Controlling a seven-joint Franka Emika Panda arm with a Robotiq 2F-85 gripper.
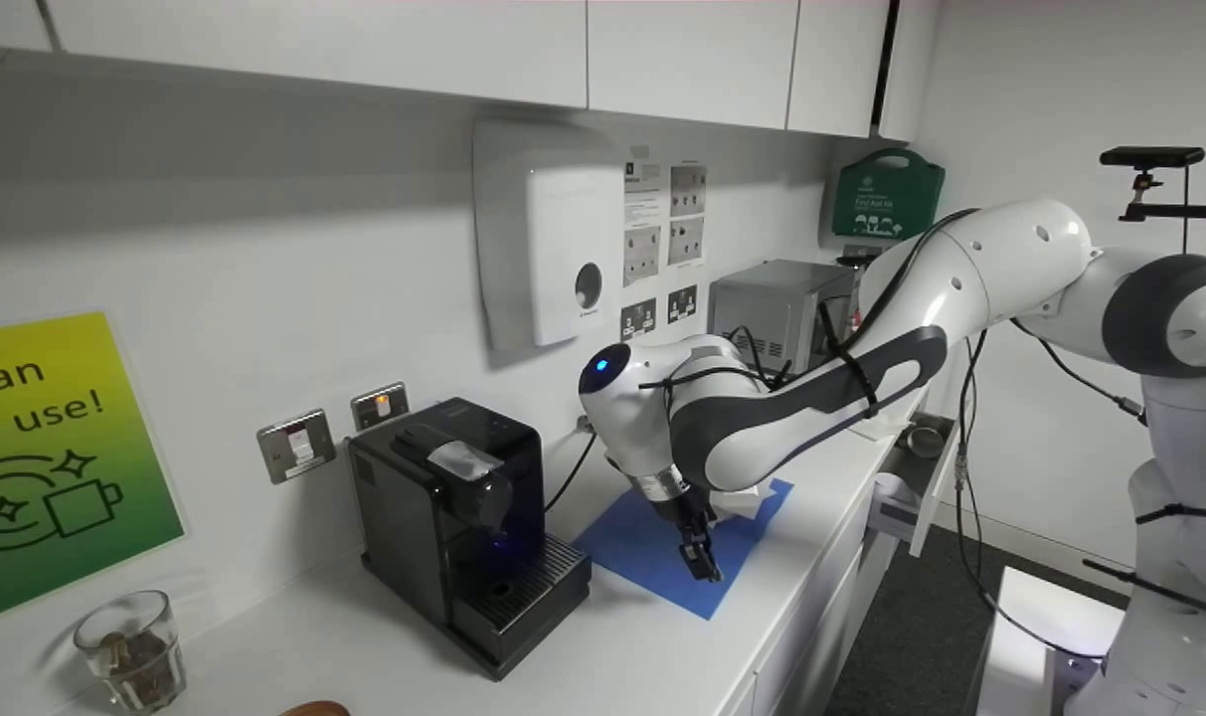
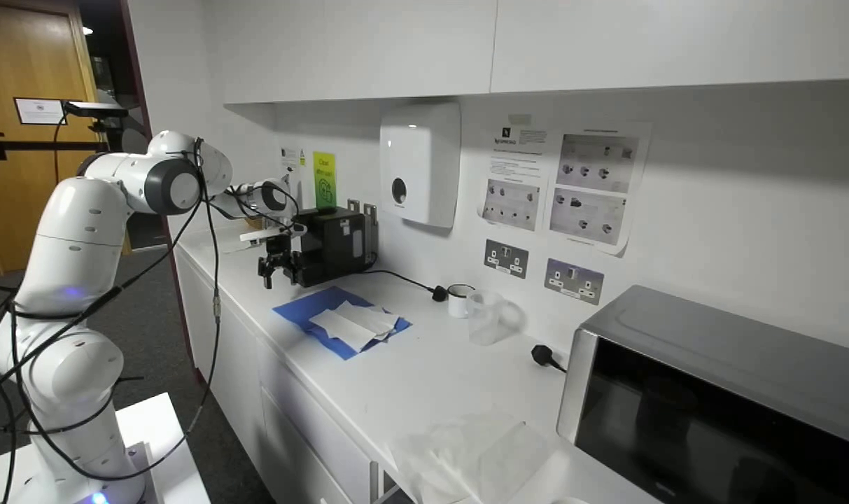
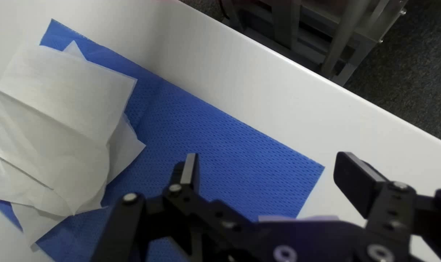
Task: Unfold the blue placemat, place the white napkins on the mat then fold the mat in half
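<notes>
Mat (image 1: 642, 554) lies flat on the worktop (image 1: 652, 651) by the coffeemaker (image 1: 453, 517) in an exterior view. In an exterior view, napkins (image 2: 354, 323) crowd one end, I'd guess so the bare half folds over. Wrist view: empty pincer (image 3: 269, 167), jaws apart over that half's corner.

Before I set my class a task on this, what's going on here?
A robot arm hangs over the white counter, where the blue placemat lies spread out with the white napkins piled loosely toward one end. Its jaws stand open, holding nothing, near the placemat's other end, by the black coffee machine. The placemat is not yet folded in half.
</notes>
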